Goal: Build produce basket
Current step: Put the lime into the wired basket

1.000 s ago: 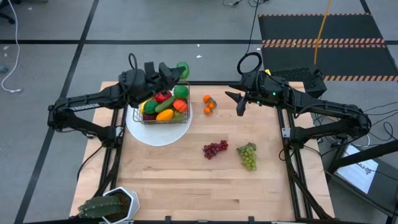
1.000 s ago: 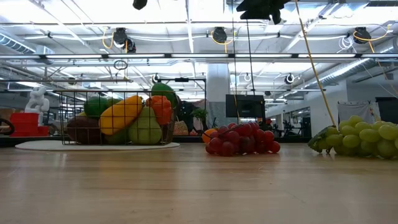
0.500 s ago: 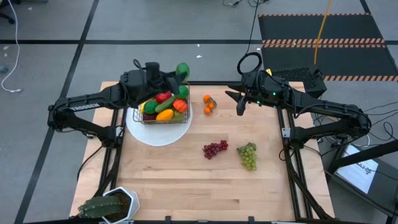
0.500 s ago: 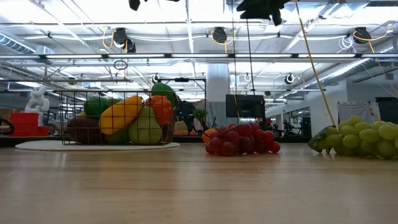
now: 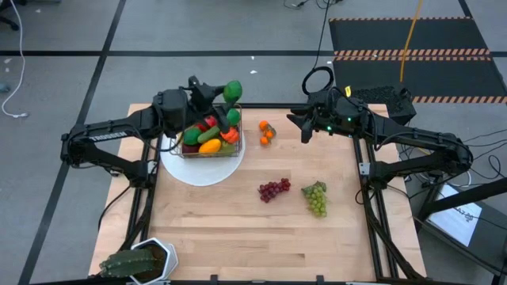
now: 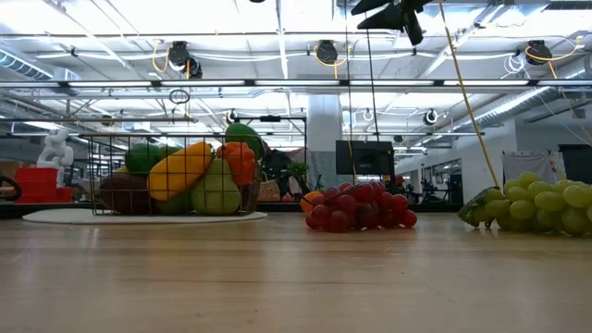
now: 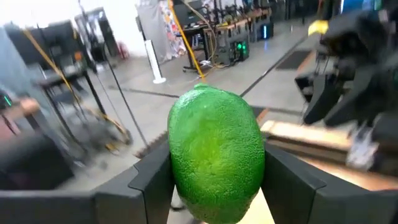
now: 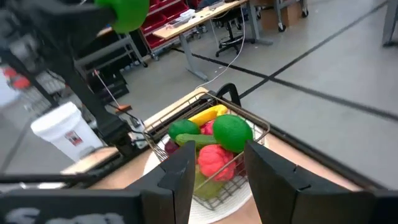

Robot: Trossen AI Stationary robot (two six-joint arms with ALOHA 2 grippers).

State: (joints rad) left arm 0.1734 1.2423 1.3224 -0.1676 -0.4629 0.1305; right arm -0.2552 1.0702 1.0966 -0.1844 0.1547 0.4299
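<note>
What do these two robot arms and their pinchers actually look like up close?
Both arms are dark, nearly black, built of slim tube-like segments joined by chunky rounded joints. The left arm carries pale lettering along one segment. The right arm has a black cable looping above its wrist and small green lights near it. The left gripper and the right gripper each have two flat, angular, matte dark fingers.

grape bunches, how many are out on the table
2. The red grapes lie on the bare wood right of the plate; the green grapes lie just right of them. Others may hide in the basket.
</note>
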